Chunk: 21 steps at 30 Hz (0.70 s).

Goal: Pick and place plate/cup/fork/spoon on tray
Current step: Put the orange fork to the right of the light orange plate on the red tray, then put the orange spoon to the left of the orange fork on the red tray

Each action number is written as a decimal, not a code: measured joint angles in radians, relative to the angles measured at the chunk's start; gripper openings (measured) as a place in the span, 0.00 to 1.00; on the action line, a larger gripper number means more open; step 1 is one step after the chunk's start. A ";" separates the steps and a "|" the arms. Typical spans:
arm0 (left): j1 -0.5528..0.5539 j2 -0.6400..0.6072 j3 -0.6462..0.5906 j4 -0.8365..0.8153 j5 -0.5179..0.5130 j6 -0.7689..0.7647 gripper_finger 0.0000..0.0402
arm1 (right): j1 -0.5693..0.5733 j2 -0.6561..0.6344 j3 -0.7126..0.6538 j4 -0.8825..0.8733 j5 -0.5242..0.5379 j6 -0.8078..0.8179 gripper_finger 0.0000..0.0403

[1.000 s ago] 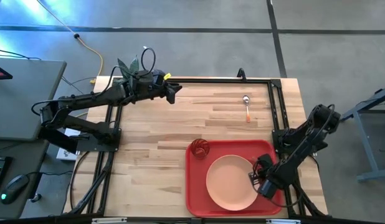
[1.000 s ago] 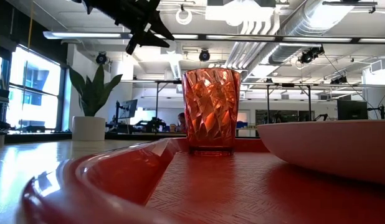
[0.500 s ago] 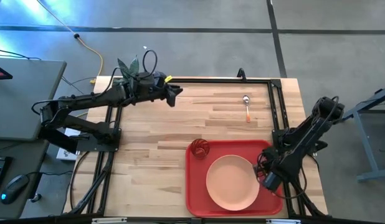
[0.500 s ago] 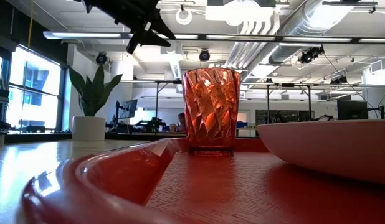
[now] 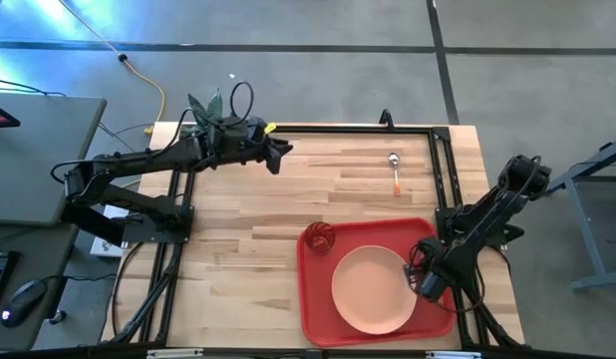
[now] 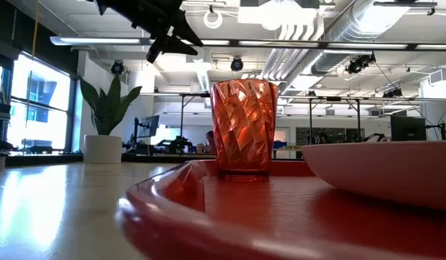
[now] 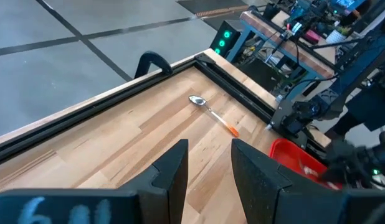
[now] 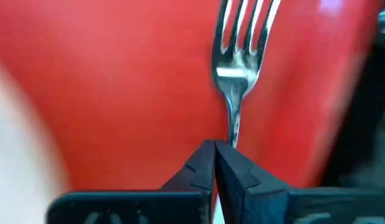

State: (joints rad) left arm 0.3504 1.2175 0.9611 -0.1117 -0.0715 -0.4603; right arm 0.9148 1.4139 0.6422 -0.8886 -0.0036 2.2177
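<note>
The red tray (image 5: pixel 318 319) lies at the table's near right, with the pink plate (image 5: pixel 373 291) on it and the red-orange cup (image 5: pixel 319 237) upright in its far left corner; both also show in the low view, the cup (image 6: pixel 244 126) and the plate (image 6: pixel 382 170). My right gripper (image 5: pixel 426 283) is over the tray's right edge, beside the plate, shut on the fork (image 8: pixel 241 56). The spoon (image 5: pixel 395 172) lies flat on the wood at the far right. My left gripper (image 5: pixel 280 153) hovers open and empty at the far left, well above the table (image 6: pixel 169 32). My right gripper pinches the fork's thin neck (image 8: pixel 232 134) just behind the tines, between its two fingertips (image 8: pixel 202 163). The fork sticks out ahead of the fingers, in line with them, tines (image 8: pixel 245 25) over the tray's red floor. The fingers hide the handle. Whether the tines touch the tray, I cannot tell.
A white pot with a green plant (image 5: pixel 206 105) stands at the table's far left corner, beside my left arm. Black frame rails (image 5: pixel 443 170) run along the table's sides. Bare wood (image 5: pixel 248 259) lies left of the tray.
My right gripper has gone a little toward the table's right edge with the fork. The tray, carrying plate and cup, has slid a little toward the right and turned slightly.
</note>
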 joint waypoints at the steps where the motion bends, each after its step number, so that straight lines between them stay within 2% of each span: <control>1: 0.000 0.000 0.000 -0.004 0.000 0.000 0.28 | 0.001 0.000 0.001 -0.011 -0.006 0.001 0.00; 9: 0.000 0.000 0.000 -0.005 0.009 0.000 0.28 | -0.014 -0.001 0.051 -0.046 0.065 -0.005 0.00; 13: 0.000 0.001 0.000 -0.002 0.009 0.000 0.28 | -0.059 -0.001 0.121 -0.145 0.175 -0.026 0.00; 17: 0.001 0.022 0.000 0.007 0.008 0.000 0.28 | -0.175 -0.009 0.169 -0.210 0.229 -0.114 0.00; 21: 0.003 0.070 -0.001 0.065 0.011 -0.040 0.28 | -0.328 -0.058 0.167 -0.154 0.232 -0.309 0.00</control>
State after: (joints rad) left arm 0.3531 1.2879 0.9601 -0.0469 -0.0605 -0.4998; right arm 0.5867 1.3562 0.8095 -1.0425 0.2288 1.9091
